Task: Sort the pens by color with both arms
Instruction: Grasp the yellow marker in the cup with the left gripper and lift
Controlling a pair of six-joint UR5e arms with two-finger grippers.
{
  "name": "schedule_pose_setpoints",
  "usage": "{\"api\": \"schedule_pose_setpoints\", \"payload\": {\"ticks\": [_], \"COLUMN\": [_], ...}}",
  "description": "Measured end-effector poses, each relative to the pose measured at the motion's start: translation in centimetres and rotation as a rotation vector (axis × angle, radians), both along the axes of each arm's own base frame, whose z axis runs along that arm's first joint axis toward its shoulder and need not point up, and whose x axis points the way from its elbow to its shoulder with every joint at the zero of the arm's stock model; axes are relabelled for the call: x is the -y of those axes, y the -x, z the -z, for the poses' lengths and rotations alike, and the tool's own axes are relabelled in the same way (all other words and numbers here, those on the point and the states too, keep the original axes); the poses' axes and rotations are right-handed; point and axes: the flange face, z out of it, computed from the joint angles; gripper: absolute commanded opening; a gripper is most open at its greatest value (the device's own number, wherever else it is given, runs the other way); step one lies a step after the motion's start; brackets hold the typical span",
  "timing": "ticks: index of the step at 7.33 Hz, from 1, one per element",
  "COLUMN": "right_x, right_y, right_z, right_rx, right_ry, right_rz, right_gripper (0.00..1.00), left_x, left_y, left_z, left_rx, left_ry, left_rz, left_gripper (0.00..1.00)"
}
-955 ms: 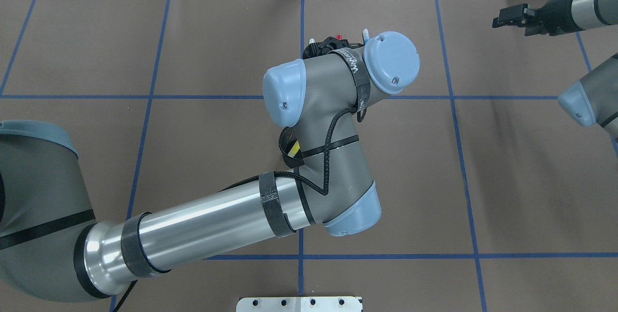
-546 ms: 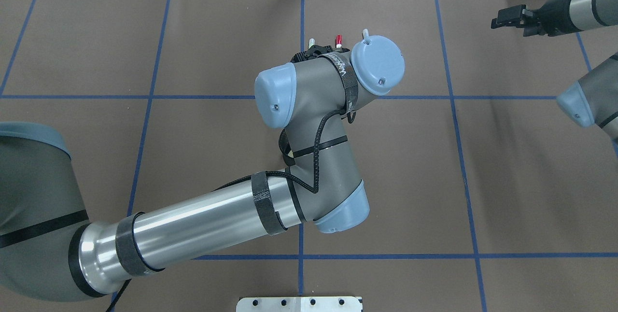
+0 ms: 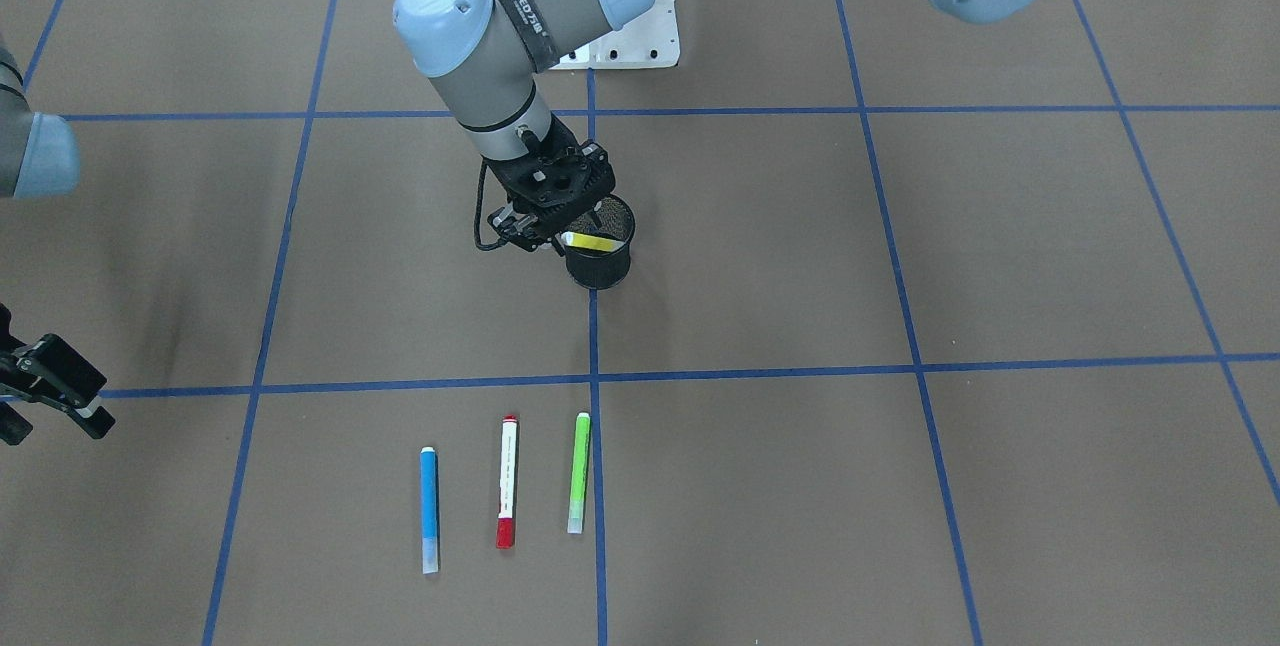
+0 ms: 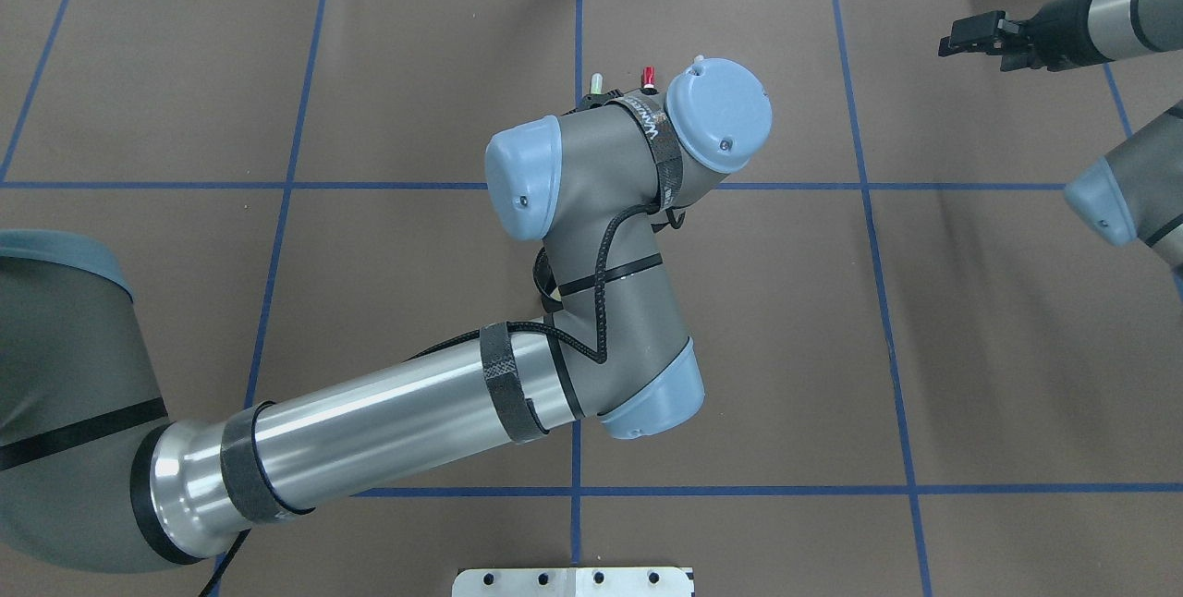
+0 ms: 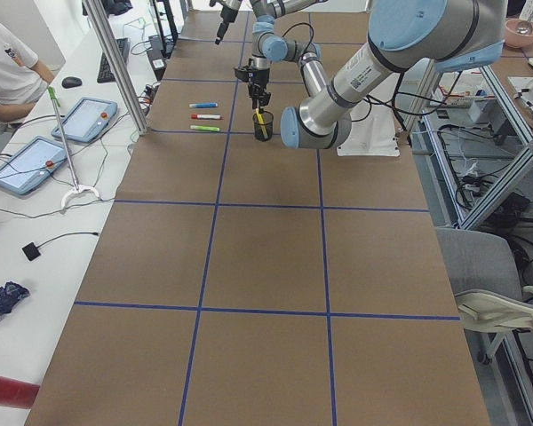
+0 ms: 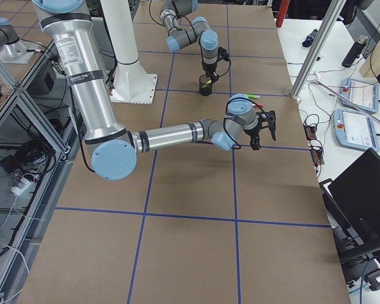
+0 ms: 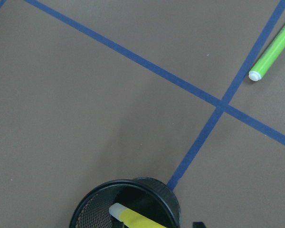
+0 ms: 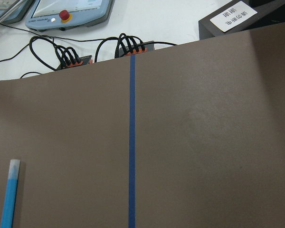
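The slim yellow marker pen (image 3: 592, 242) leans in a small black mesh cup (image 3: 600, 271). Its white-tipped end is down inside the cup, and its other end sticks out over the rim. The left pincer (image 3: 535, 231) hangs right at that top end. It is not squeezing the pen but is just next to it, because its fingers are still well apart.

Three more pens lie flat on the brown desk (image 3: 900, 256), on the side of the cup away from the robot. They make a neat row, side by side but not touching. The green marker pen (image 3: 579, 471) lies just beside a blue tape line (image 3: 598, 586). The white marker pen with a red cap and red end (image 3: 508, 481) is in the middle. The blue marker pen (image 3: 429, 508) is on the robot's right of the row.

The grey left arm (image 3: 480, 46) with light blue caps bends down over the cup. The right pincer (image 6: 264, 134) is well apart from all the pens. Its two black fingers are spread, with nothing between them.
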Motion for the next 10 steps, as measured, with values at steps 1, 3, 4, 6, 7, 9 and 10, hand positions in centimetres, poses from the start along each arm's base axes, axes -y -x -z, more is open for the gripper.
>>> {"api": "schedule_pose_setpoints", "payload": {"ticks": [1, 3, 4, 6, 7, 9, 10], "right_x": [-0.04, -0.09, -0.10, -0.13, -0.16, -0.18, -0.19], "right_y": [0.00, -0.02, -0.02, 0.05, 0.12, 0.27, 0.36], "right_z": [-0.05, -0.13, -0.14, -0.16, -0.16, -0.10, -0.07], "right_rx": [0.000, -0.001, -0.001, -0.001, -0.001, 0.000, 0.000], "right_ry": [0.001, 0.002, 0.002, 0.002, 0.002, 0.002, 0.002], "right_rz": [0.000, 0.000, 0.000, 0.001, 0.003, 0.004, 0.006], "right_gripper": [1.00, 1.00, 1.00, 1.00, 1.00, 1.00, 1.00], "left_x": [0.21, 0.92, 1.08, 1.03, 0.89, 0.90, 1.00], "left_y": [-0.33, -0.34, -0.26, -0.27, -0.22, 0.03, 0.12], "left_z": [-0.29, -0.57, -0.58, -0.60, -0.47, -0.23, -0.21], "left_rx": [-0.006, -0.010, -0.011, -0.012, -0.015, -0.020, -0.020], "left_ry": [0.008, 0.010, 0.011, 0.018, 0.025, 0.026, 0.025], "left_rz": [0.011, 0.025, 0.027, 0.024, 0.017, 0.007, 0.007], "left_gripper": [0.40, 0.00, 0.00, 0.18, 0.51, 0.61, 0.61]}}
